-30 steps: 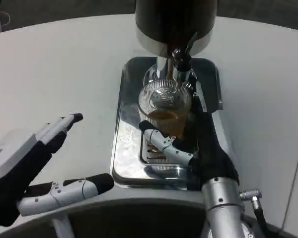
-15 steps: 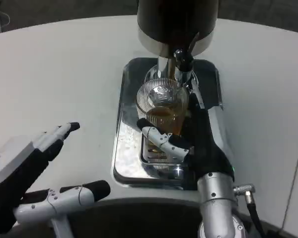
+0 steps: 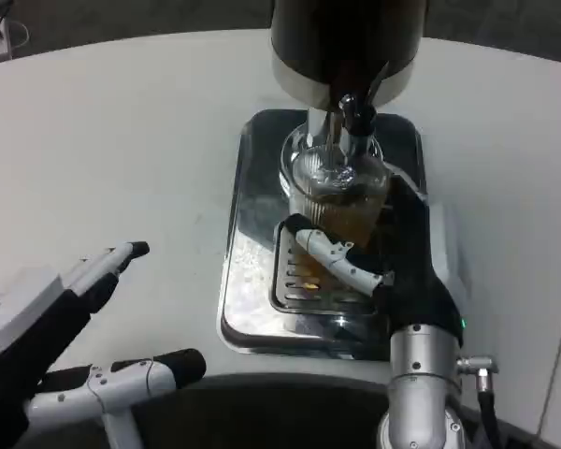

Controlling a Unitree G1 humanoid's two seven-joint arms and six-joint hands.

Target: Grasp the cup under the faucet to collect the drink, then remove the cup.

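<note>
White table spans the whole view, round edge near the robot. Dark dispenser stands at the far centre, silver band at its base, black faucet projecting down from it. Shiny metal drip tray sits on the table below the dispenser, slotted grate in its middle.

Left hand low at the picture's left, over bare table, well apart from the tray. Fingers spread, thumb apart, nothing held.

Right hand reaches in over the tray's right side, forearm upright at the bottom edge. Its thumb lies across the front of the cup, fingers on the right side partly hidden behind; it grips the cup.

Cup: clear ribbed glass, upright over the tray directly under the faucet, amber drink inside partway up. Whether its base touches the grate, cannot tell.
</note>
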